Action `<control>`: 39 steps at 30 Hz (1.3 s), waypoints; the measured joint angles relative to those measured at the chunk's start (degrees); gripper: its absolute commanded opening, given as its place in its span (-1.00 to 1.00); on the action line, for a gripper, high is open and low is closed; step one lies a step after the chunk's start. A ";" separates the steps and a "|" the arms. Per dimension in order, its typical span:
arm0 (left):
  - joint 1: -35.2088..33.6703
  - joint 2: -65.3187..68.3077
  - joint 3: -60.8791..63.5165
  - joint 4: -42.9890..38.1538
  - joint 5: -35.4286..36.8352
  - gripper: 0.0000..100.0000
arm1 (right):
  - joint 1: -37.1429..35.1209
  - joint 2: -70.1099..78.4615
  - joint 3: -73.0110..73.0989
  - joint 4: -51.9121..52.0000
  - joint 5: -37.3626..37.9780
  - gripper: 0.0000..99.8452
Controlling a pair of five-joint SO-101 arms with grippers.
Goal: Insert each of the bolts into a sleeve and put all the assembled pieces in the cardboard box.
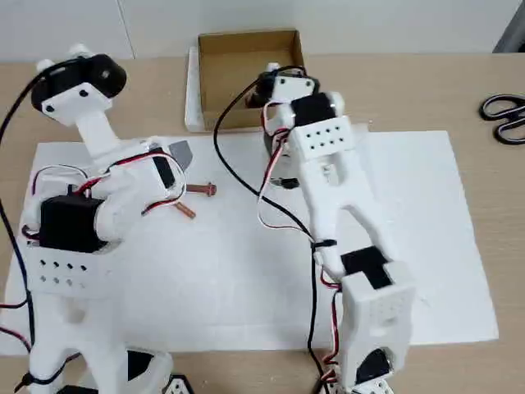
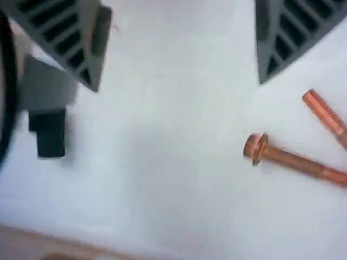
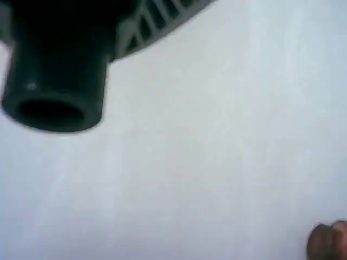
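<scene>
High view: left gripper [image 1: 175,162] hangs released, bolts [image 1: 201,190] at its four o'clock, likely for picking; right gripper [image 3: 103,32] clenches a black sleeve [image 3: 54,81], mouth exposed to receive one.

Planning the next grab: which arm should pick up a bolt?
Left arm: its open jaws hover close by the bolts. The right arm is farther off and already holds a sleeve.

A copper bolt [image 2: 293,158] lies flat, a second bolt [image 2: 327,118] just beside it; a black hollow sleeve [image 3: 54,81] is held aloft; the box [image 1: 246,39] stands open.
</scene>
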 measured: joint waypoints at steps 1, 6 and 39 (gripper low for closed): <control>0.00 0.00 0.00 -1.05 0.00 -0.64 | 0.35 -1.49 0.18 0.35 0.00 -0.99; 0.00 0.00 0.88 -6.33 -2.90 -0.64 | 4.04 -11.25 5.19 0.79 0.00 -0.99; 0.00 33.41 3.52 -11.96 -97.23 -0.77 | 28.92 -42.37 46.59 0.79 4.84 -0.99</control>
